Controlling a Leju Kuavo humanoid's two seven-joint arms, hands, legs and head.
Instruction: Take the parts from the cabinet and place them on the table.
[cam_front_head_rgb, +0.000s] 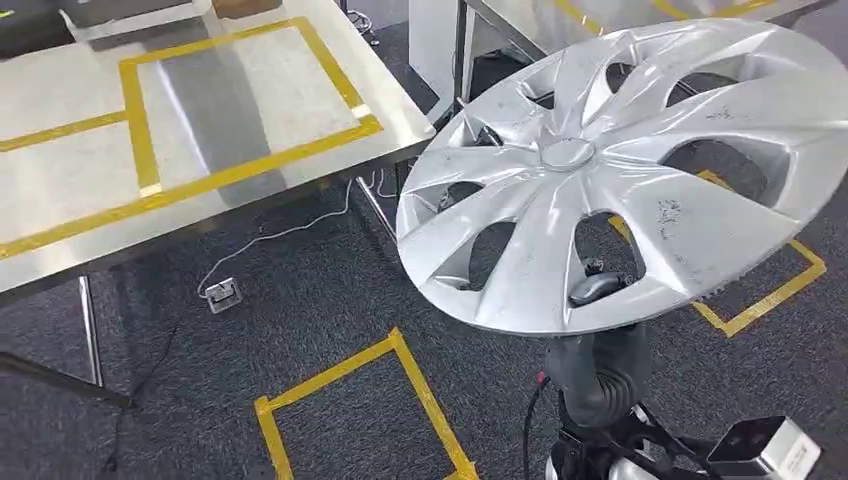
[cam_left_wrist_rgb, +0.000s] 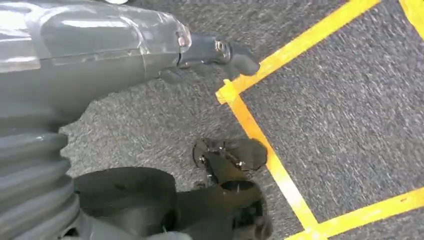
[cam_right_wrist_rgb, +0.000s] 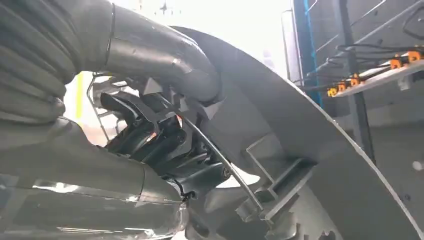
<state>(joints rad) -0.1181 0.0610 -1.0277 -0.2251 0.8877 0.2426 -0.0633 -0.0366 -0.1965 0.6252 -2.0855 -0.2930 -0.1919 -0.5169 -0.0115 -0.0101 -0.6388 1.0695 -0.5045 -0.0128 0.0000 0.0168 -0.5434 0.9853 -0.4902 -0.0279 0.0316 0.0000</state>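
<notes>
Silver hubcap fills the right half of the head view, held up tilted, face toward the camera, over dark carpet. Right hand grips it at the lower rim; a dark fingertip shows through one of the cut-outs beside the spokes. Right wrist view gives the back of the hubcap: grey plastic ribs, clips and a thin wire ring, with the right hand reaching its dark fingers through an opening and the thick grey thumb curved over the rim.

Left hand hangs above the floor, fingers pointing outward with nothing visibly in them; whether they are spread or curled cannot be told.

Steel table stands at the left, its near right corner close by the hubcap's left rim in the head view, its brushed top marked with yellow tape in rectangles. A second table edge sits behind the hubcap at the top of the head view. Carpet is dark grey, rough, with yellow taped squares on it. A white cable runs from beneath the table to a small floor socket. Shelving with orange clips shows in the right wrist view behind the hubcap.
</notes>
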